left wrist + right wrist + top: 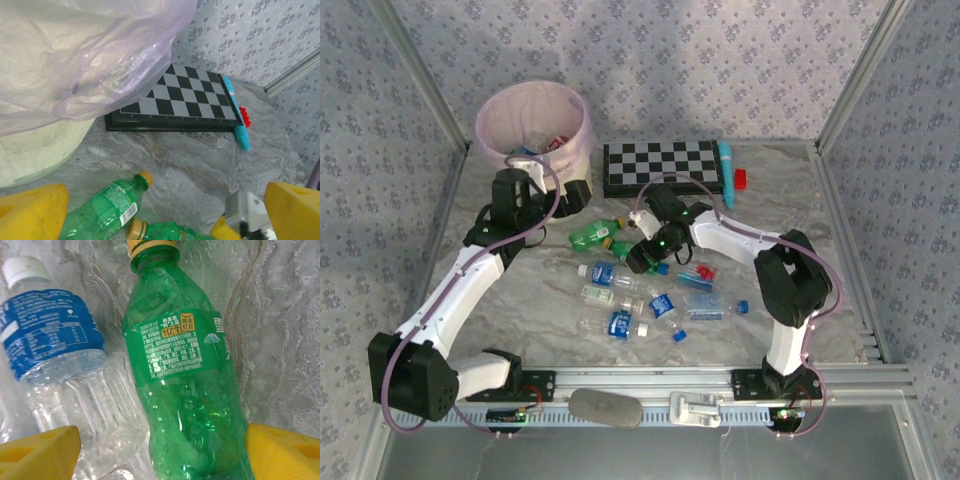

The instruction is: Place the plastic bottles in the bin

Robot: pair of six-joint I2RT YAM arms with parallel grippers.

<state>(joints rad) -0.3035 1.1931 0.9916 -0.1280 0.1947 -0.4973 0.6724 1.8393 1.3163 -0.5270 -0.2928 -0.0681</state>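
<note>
The cream-white bin (pixel 533 125) with its pink liner stands at the back left, and its wall (pixel 35 150) is close by in the left wrist view. My left gripper (pixel 578 195) (pixel 165 220) hangs open and empty beside the bin, above two green bottles (pixel 100 210). Several plastic bottles (pixel 620 322) lie scattered mid-table. My right gripper (pixel 645 255) (pixel 162 455) is low over the pile and open. A green bottle (pixel 185 390) with a yellow cap and a clear blue-labelled bottle (pixel 65 365) lie side by side between its yellow fingers (pixel 285 450).
A folded chessboard (pixel 662 167) (pixel 175 97) lies at the back, right of the bin. A teal marker (pixel 727 170) (pixel 235 115) and a small red block (pixel 741 178) sit at its right end. A grey oval object (pixel 605 407) rests on the front rail.
</note>
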